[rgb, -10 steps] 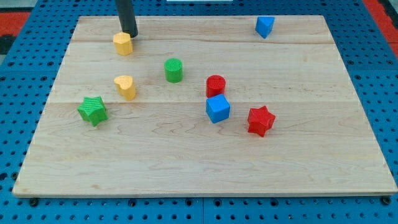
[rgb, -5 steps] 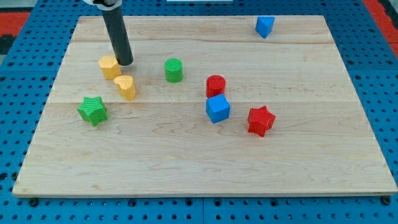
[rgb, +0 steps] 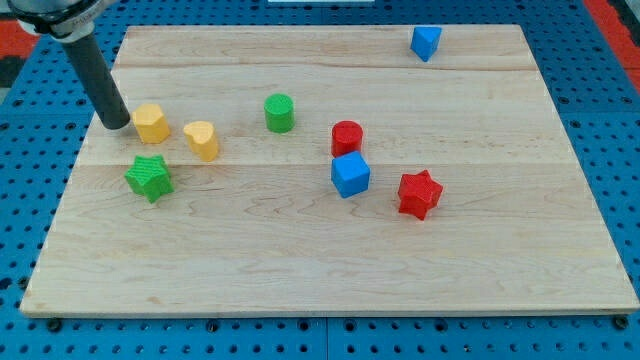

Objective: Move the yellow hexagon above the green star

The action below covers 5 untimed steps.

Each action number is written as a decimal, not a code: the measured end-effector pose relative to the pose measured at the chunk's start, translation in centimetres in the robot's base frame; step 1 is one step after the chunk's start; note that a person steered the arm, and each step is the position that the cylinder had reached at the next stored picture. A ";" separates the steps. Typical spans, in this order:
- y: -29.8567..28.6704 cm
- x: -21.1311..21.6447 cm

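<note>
Yellow hexagon (rgb: 151,122) near the board's left edge, just above the green star (rgb: 149,177); my tip (rgb: 117,124), a bare rod grasping nothing, just left of it — gentle nudges only, star untouched.

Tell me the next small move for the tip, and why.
Probably ease my tip away toward the view's left. The yellow hexagon already sits just above the green star, and my tip stands close at the hexagon's left, so a further push rightward would likely spoil it.
</note>
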State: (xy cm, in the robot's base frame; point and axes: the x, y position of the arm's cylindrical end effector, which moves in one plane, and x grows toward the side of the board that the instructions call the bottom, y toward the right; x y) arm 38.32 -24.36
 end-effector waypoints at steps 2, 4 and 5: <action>2.1 -2.2; 8.1 0.6; 5.2 0.8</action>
State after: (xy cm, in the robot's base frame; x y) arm 39.09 -19.20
